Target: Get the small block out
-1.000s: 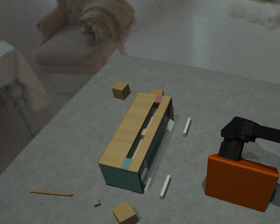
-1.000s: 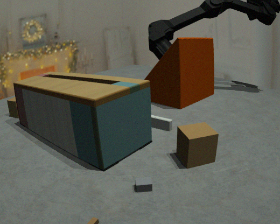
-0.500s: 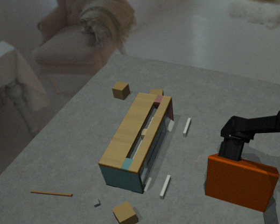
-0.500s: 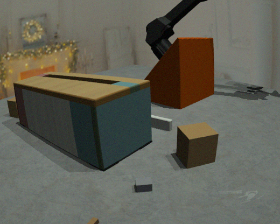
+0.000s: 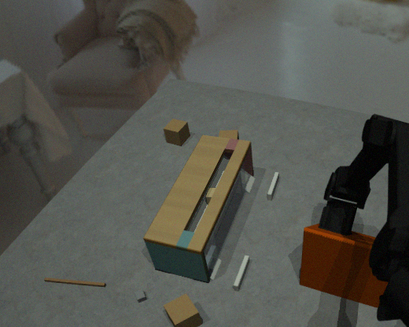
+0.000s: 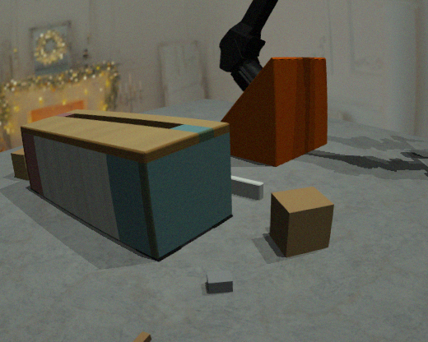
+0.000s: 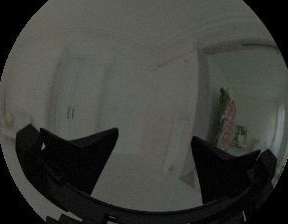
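The box [image 5: 185,178] [image 6: 122,136] stands upright on the table, with a wooden top, a long slot, a teal end and a pink end. Its clear front faces the arm's side in the top view. The small tan block [image 5: 211,194] shows through the slot, about midway along the shelf; it is hidden in the exterior view. My gripper [image 7: 156,136] is open and empty in the wrist view, which shows only the room, no box or block. The fingers cannot be made out in the top view and are out of frame in the exterior view.
A large orange wedge [image 5: 337,255] [image 6: 299,111] stands beside the arm. Wooden cubes [image 5: 176,132] [image 5: 183,310] [image 6: 300,222] lie near both box ends. White bars [image 5: 273,185] [image 5: 241,273] lie before the clear front. A thin stick [image 5: 75,282] and small grey piece [image 6: 220,282] lie beyond the teal end.
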{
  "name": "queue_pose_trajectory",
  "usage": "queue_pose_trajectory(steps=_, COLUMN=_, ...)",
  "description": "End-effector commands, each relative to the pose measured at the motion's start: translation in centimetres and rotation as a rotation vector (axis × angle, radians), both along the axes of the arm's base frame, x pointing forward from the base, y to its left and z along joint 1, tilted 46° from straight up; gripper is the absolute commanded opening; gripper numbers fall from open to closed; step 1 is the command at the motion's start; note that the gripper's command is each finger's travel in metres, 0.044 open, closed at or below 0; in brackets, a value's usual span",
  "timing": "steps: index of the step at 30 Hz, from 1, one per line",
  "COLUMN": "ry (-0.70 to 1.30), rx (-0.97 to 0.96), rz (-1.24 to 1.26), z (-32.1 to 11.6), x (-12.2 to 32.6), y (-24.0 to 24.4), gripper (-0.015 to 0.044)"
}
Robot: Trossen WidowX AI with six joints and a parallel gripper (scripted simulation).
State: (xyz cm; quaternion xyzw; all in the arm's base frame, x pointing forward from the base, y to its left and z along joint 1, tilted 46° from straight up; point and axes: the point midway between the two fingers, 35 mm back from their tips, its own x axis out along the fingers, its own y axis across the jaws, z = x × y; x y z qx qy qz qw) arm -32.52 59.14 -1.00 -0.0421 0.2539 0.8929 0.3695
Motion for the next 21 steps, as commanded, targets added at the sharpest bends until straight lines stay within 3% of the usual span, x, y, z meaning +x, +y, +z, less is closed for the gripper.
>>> queue_pose_trajectory(steps=1, ry=-0.11, rx=-0.06, rz=-0.109, z=-1.7, x=5.6, y=1.3, gripper=0.04)
queue_pose_trajectory(steps=11, ry=-0.402, rx=-0.264, rz=-0.379, z=-5.6, x=21.2, y=1.5, gripper=0.04)
queue_pose_trajectory(steps=21, ry=-0.755, rx=-0.549, rz=-0.521, z=-8.6, x=37.1, y=-5.5, gripper=0.04)
